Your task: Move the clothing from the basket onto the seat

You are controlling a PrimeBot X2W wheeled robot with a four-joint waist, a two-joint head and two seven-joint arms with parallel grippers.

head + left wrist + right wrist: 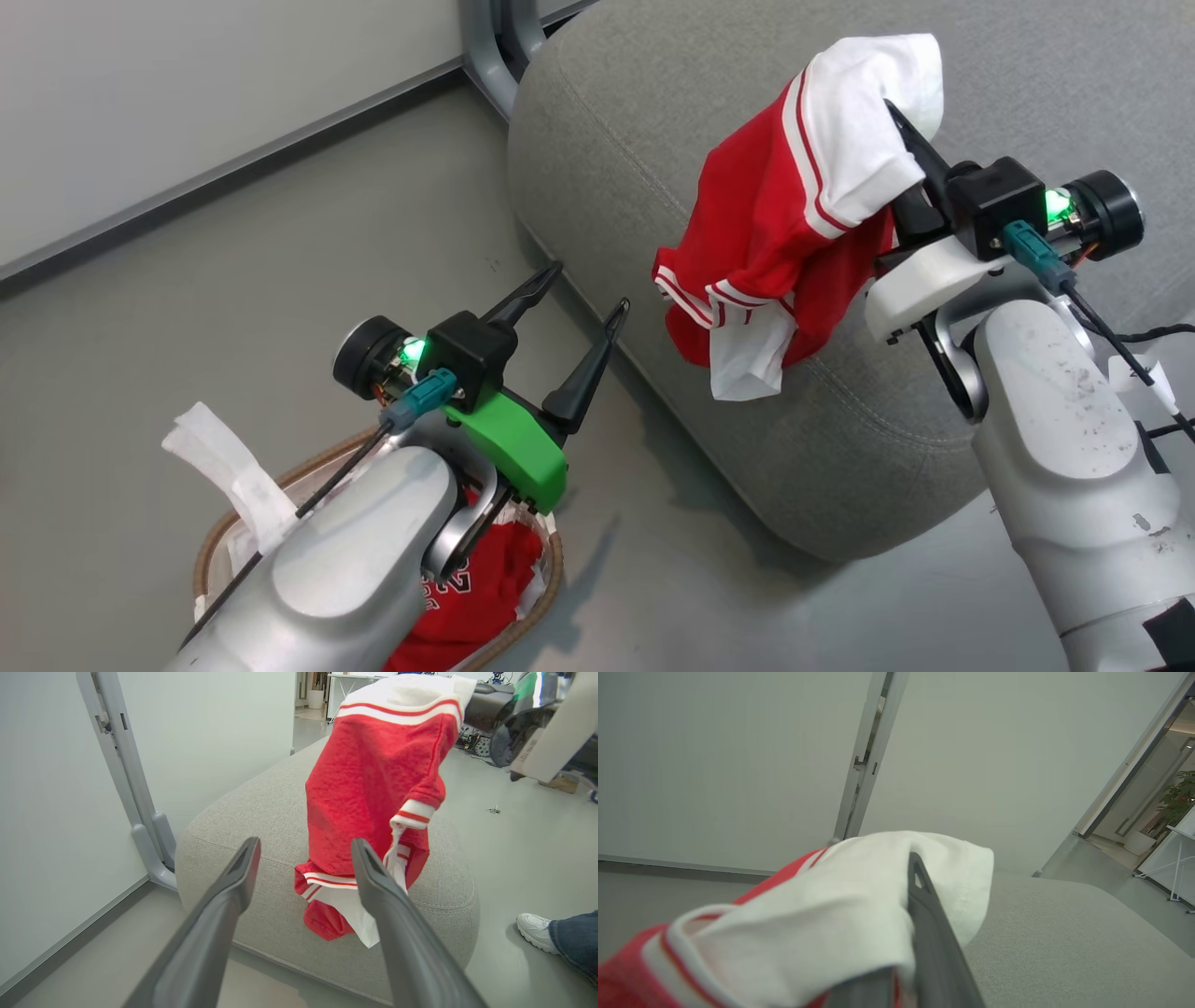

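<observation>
My right gripper (901,140) is shut on a red garment with white striped trim (780,215), the clothing. It hangs in the air over the grey seat (653,103), with its white waistband draped over the fingers (924,914). The left wrist view shows the same red garment (373,788) dangling above the seat (261,812). My left gripper (588,289) is open and holds nothing, raised above the basket (551,579), whose brown rim shows at the lower left. A second red garment (485,588) with white lettering lies inside the basket, partly hidden by my left forearm.
A grey metal post (135,798) stands against the white wall just left of the seat. A person's white shoe (537,926) and jeans leg rest on the floor at the right of the seat. Grey floor (233,308) lies between basket and wall.
</observation>
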